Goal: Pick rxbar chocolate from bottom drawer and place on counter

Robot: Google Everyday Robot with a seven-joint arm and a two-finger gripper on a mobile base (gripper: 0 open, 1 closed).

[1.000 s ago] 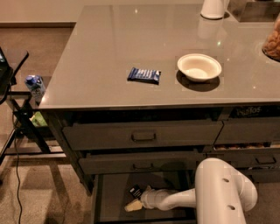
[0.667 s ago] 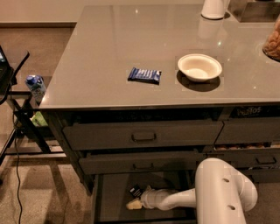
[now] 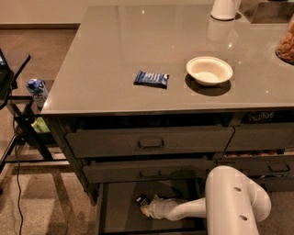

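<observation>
The bottom drawer [image 3: 120, 211] is pulled open below two handled drawers. My white arm reaches into it from the right. My gripper [image 3: 146, 207] is inside the drawer at its middle. A small black-wrapped bar, the rxbar chocolate [image 3: 142, 200], lies at the gripper's tip, touching or just behind it. The grey counter [image 3: 115, 55] spreads above the drawers.
A blue-wrapped bar [image 3: 151, 78] and a white bowl [image 3: 209, 70] lie on the counter. A white jug base [image 3: 224, 9] and a jar of nuts [image 3: 287, 43] stand at the back right. A black stand with a blue carton [image 3: 36, 90] is at the left.
</observation>
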